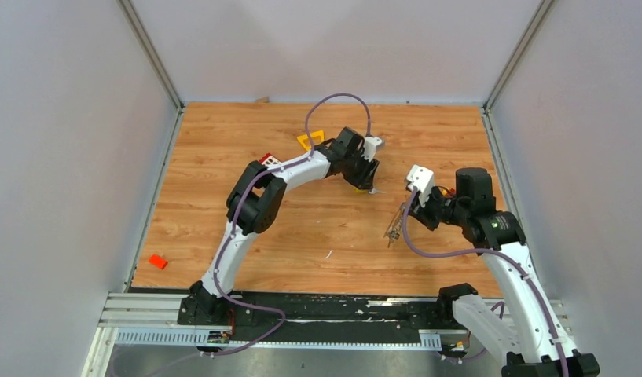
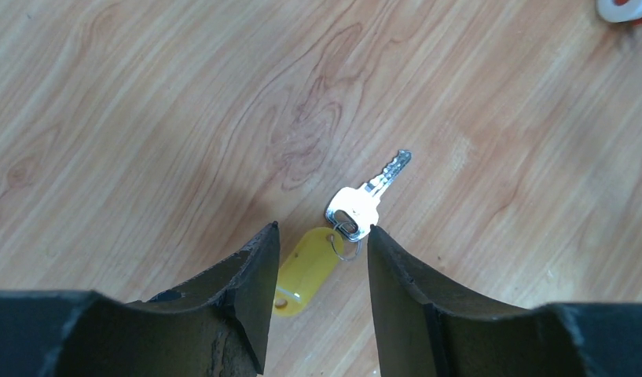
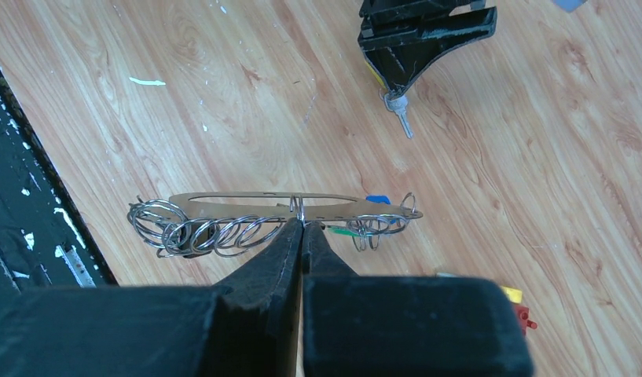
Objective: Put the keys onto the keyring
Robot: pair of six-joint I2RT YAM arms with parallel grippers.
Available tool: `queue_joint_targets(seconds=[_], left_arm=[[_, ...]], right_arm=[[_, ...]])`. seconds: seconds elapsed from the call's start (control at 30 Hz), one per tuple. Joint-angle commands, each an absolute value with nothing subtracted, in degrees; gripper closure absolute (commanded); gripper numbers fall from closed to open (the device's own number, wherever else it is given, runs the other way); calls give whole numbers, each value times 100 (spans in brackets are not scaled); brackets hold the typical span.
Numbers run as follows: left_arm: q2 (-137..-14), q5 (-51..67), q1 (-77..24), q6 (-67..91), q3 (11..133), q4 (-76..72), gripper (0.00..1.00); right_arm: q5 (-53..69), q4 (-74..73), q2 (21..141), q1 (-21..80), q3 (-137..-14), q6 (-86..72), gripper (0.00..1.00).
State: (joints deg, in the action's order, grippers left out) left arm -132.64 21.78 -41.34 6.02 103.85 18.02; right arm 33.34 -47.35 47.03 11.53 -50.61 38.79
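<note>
A silver key (image 2: 366, 198) with a yellow tag (image 2: 306, 271) lies flat on the wooden table. My left gripper (image 2: 324, 232) hangs just over it, open, with the tag and the small wire ring between its fingers. In the top view the left gripper (image 1: 366, 185) is at mid-table. My right gripper (image 3: 302, 224) is shut on the near edge of the brown keyring (image 3: 180, 199), holding it up off the table. Several wire rings hang from the keyring, along with a blue tag (image 3: 378, 199) and a green tag (image 3: 345, 232). In the top view the keyring (image 1: 394, 228) dangles below the right gripper (image 1: 402, 214).
A yellow triangular frame (image 1: 310, 140) and a red-and-white brick (image 1: 269, 160) lie behind the left arm. A small orange block (image 1: 157, 261) sits near the table's left front edge. Grey walls close in three sides. A black rail (image 1: 325, 306) runs along the front.
</note>
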Motion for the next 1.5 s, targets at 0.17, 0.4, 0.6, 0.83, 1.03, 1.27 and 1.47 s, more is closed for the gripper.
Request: queue_joint_targets(seconds=[0.17, 0.4, 0.6, 0.83, 1.03, 1.27, 1.47], left_arm=[[-13557, 1561, -4419, 577, 10694, 2218, 58], [-13158, 644, -4758, 21, 9911, 2399, 74], [-12475, 428, -4820, -448, 8894, 2642, 83], [-11157, 605, -4825, -1313, 7311, 3220, 85], [-9935, 1319, -4812, -1982, 6458, 3421, 63], [-9019, 1687, -4816, -3631, 6034, 3340, 51], [-8860, 1857, -4816, -5462, 5768, 3966, 49]], right_arm=[[3416, -4544, 4511, 1107, -4964, 3762, 100], [3470, -4484, 4457, 1107, -4901, 3755, 100], [3480, -4509, 4357, 1107, -4891, 3744, 100], [3516, -4503, 4301, 1098, -4869, 3744, 100], [3613, -4404, 4343, 1077, -4862, 3745, 100], [3793, -4421, 4381, 1073, -4855, 3786, 100], [3801, -4438, 4334, 1070, -4821, 3797, 100]])
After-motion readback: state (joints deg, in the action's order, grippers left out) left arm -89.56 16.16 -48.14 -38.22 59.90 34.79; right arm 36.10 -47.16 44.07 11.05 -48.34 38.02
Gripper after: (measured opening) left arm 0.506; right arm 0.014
